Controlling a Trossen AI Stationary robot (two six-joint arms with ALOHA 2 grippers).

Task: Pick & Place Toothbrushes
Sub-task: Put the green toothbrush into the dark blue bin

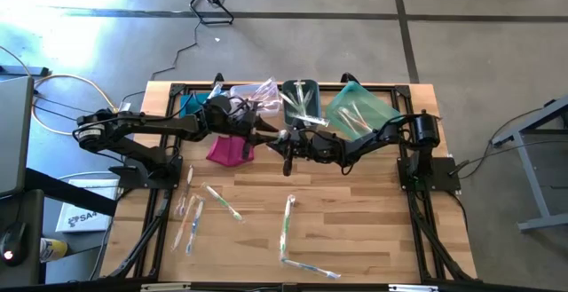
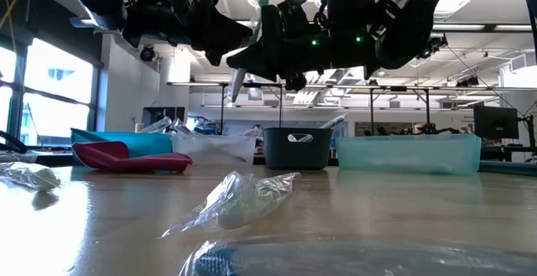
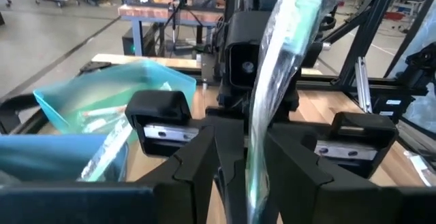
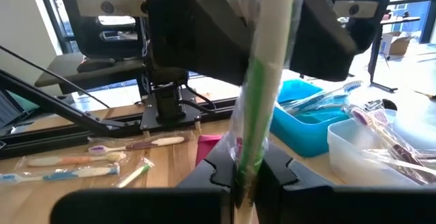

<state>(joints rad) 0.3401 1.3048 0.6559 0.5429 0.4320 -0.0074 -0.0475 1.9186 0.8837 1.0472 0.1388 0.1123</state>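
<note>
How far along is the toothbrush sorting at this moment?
Done: some toothbrushes already lie in the back bins, such as the grey bin and the teal bin. In hand: the right gripper is shut on a wrapped green toothbrush in mid-air, with the left gripper open around it. Left: several loose toothbrushes on the table.

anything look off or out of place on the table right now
Mostly the magenta pouch: it lies among the bins at the back, under the left gripper, though it is no bin. Wrapped toothbrushes lie scattered at odd angles across the front, not yet sorted.
</note>
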